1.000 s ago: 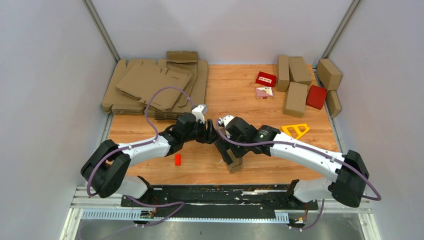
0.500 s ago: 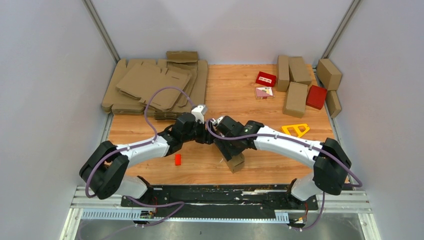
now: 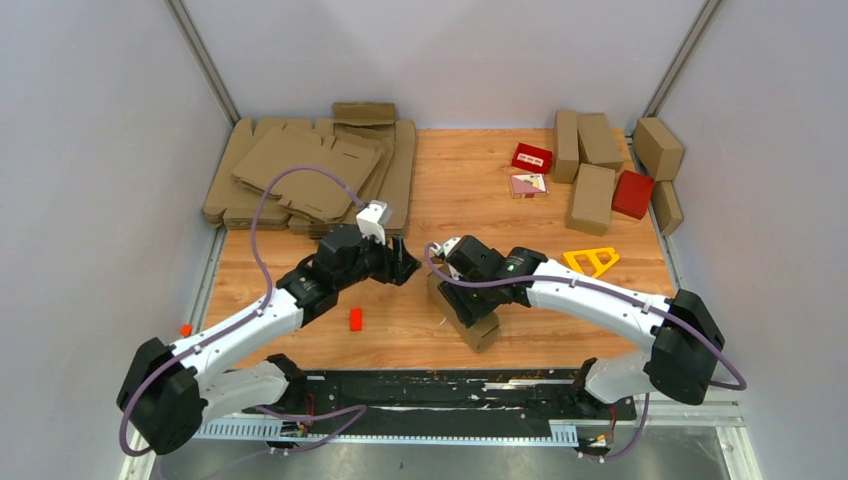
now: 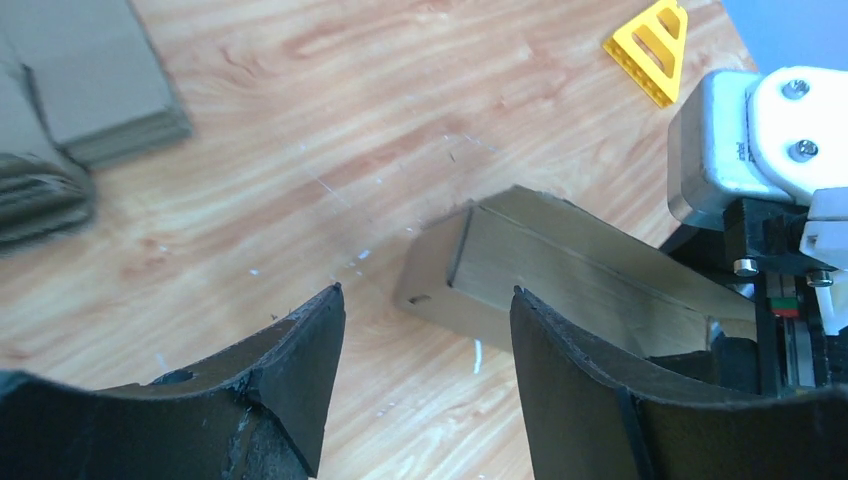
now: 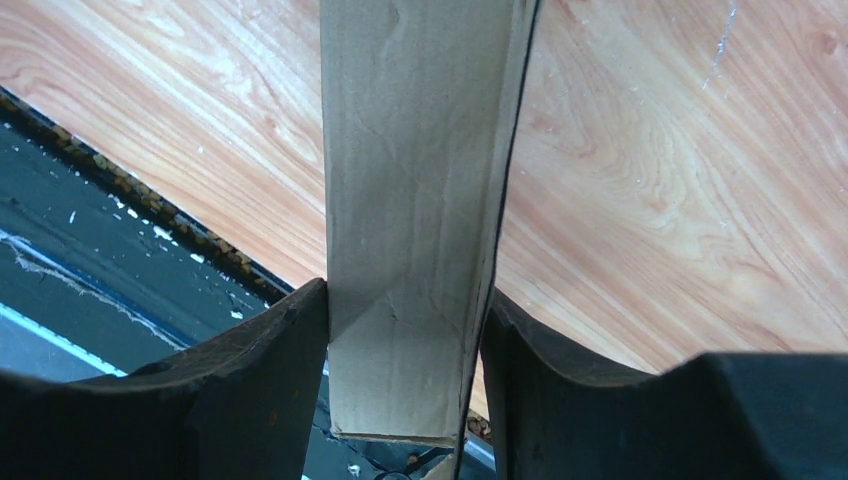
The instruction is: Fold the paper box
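Note:
The paper box [image 3: 472, 322] is a folded brown oblong carton near the table's front middle. My right gripper [image 3: 458, 296] is shut on it. In the right wrist view the carton [image 5: 420, 150] runs lengthwise between the right gripper's [image 5: 403, 295] jaws, with both fingers pressed on its long sides. My left gripper [image 3: 405, 263] is open and empty, just left of the carton and apart from it. In the left wrist view the carton's closed end [image 4: 440, 280] lies beyond the left gripper's [image 4: 425, 292] spread fingers.
A stack of flat cardboard sheets [image 3: 310, 170] lies at the back left. Several folded brown cartons [image 3: 590, 195] and red boxes [image 3: 632, 193] stand at the back right. A yellow triangle [image 3: 592, 260] lies to the right. A small red piece [image 3: 355, 319] lies front left. The black front rail [image 3: 430, 385] runs below.
My left arm has drawn back to the left, away from the carton. My right gripper has closed on the carton, which still lies angled toward the front edge.

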`<state>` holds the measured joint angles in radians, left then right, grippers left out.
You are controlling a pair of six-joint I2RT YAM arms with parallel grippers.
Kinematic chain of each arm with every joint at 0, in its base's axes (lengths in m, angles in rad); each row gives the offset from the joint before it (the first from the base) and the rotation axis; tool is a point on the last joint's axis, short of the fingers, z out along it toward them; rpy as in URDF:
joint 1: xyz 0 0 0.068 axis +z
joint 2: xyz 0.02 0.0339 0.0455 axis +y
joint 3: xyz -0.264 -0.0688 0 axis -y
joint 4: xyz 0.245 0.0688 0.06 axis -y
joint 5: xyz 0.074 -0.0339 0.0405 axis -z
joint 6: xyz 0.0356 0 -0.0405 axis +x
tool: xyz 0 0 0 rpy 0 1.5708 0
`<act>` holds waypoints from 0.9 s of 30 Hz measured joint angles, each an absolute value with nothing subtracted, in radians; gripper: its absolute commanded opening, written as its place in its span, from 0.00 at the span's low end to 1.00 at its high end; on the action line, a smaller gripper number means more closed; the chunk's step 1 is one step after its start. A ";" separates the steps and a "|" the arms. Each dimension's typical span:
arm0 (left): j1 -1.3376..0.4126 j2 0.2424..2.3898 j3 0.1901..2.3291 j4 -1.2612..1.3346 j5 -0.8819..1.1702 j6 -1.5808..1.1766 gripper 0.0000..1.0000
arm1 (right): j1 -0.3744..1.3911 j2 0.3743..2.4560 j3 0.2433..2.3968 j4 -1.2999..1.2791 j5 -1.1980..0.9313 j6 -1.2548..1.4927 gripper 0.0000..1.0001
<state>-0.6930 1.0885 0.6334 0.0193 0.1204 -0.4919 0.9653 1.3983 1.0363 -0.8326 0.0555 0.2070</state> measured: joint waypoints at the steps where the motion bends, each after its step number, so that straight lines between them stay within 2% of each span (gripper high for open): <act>1: -0.685 1.059 0.629 0.019 0.110 -0.464 0.68 | 0.965 1.393 1.033 -0.833 0.049 0.205 0.56; 8: -0.669 1.055 0.620 0.078 0.141 -0.319 0.67 | 0.965 1.367 1.022 -0.839 -0.007 0.178 0.56; 17: -0.669 1.213 0.643 0.167 0.291 -0.215 0.65 | 0.965 1.357 1.011 -0.849 -0.028 0.157 0.56; 20: -0.669 1.237 0.643 0.202 0.327 -0.201 0.61 | 0.965 1.357 1.011 -0.849 -0.032 0.154 0.56; 23: -0.669 1.253 0.643 0.228 0.376 -0.193 0.55 | 0.965 1.357 1.011 -0.848 -0.033 0.152 0.56; 27: -0.669 1.275 0.648 0.240 0.438 -0.182 0.31 | 0.965 1.358 1.011 -0.847 -0.033 0.151 0.56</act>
